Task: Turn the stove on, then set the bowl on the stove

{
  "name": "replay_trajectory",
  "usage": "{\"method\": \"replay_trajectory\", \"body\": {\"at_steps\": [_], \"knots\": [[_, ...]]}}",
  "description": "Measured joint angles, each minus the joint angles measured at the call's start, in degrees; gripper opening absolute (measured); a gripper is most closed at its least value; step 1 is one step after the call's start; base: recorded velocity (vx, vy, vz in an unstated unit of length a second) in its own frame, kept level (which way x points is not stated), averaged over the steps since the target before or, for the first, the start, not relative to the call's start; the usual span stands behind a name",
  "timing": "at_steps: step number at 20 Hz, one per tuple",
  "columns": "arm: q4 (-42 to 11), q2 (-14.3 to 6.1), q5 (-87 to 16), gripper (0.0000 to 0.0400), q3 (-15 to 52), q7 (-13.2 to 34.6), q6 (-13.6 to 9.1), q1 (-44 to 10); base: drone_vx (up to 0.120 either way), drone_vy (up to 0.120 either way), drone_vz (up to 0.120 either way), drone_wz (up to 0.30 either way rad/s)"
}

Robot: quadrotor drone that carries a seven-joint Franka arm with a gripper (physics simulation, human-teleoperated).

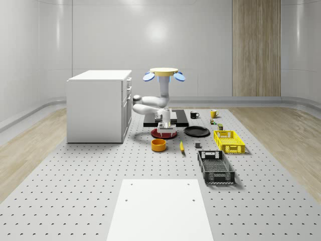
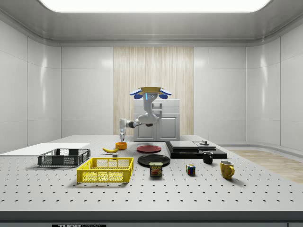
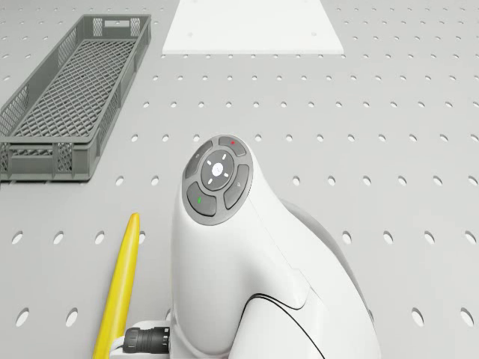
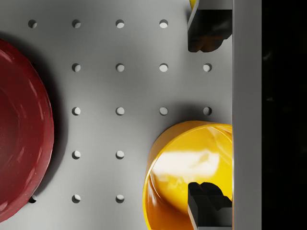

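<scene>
Hovering above the table, the drone (image 1: pixel 164 73) lowers open, empty jaws over the bowl (image 4: pixel 189 172); bowl not yet gripped or moved.

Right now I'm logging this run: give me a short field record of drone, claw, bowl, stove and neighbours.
drone: hovers above the table, near the red plate
claw: open, fingers straddling the bowl rim, just above it
bowl: orange, on the table, not lifted
stove: black, nothing on it but its knob
red plate: beside the bowl, apart
banana: on the bowl's other side
</scene>
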Motion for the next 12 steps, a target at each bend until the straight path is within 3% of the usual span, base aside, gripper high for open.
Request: {"method": "replay_trajectory", "body": {"at_steps": [3, 7, 9, 12], "knots": [[0.0, -0.04, 0.02, 0.04, 0.0, 0.01, 0.04, -0.01, 0.027, 0.0, 0.0, 0.0], [0.0, -0.09, 0.04, 0.04, 0.01, 0.02, 0.08, -0.02, 0.12, -0.01, 0.0, 0.0], [0.01, -0.11, 0.04, 0.04, 0.01, 0.02, 0.1, -0.03, 0.02, -0.1, 0.0, 0.0], [0.12, -0.15, -0.38, 0.04, -0.46, 0.03, 0.32, -0.11, 0.0, 0.0, 0.0, 0.0]]}}
